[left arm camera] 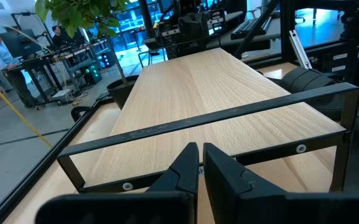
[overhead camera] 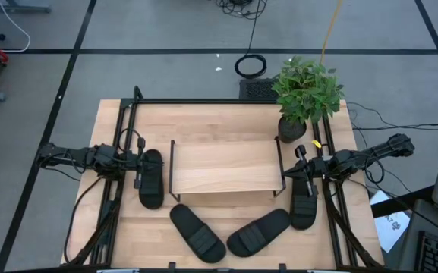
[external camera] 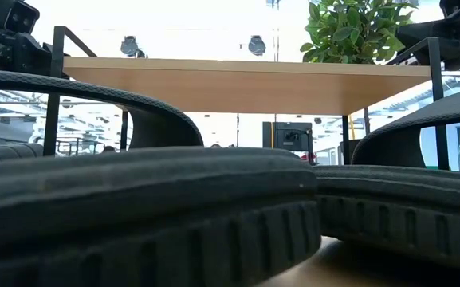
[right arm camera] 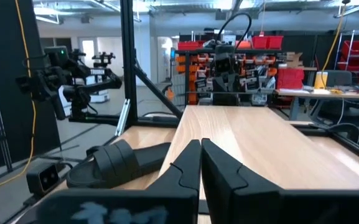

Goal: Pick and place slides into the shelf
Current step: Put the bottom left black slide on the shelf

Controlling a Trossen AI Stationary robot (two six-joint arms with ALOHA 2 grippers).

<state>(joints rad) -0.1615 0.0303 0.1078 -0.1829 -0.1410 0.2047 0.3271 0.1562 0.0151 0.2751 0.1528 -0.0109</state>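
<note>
High view: potted plant [overhead camera: 304, 95] behind shelf [overhead camera: 226, 168]

Even overhead light, blown-out backlit windows, blurred foreground

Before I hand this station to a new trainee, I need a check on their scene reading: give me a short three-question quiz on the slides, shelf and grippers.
1. How many slides lie on the table?
2. True or false: a slide already rests on top of the shelf.
3. Which holds a slide: A) left gripper, B) right gripper, C) neither?

Key:
1. Four: one left of the shelf, one right of it, two in front.
2. False; its board is bare.
3. C; both sets of fingers are shut on nothing.
</note>
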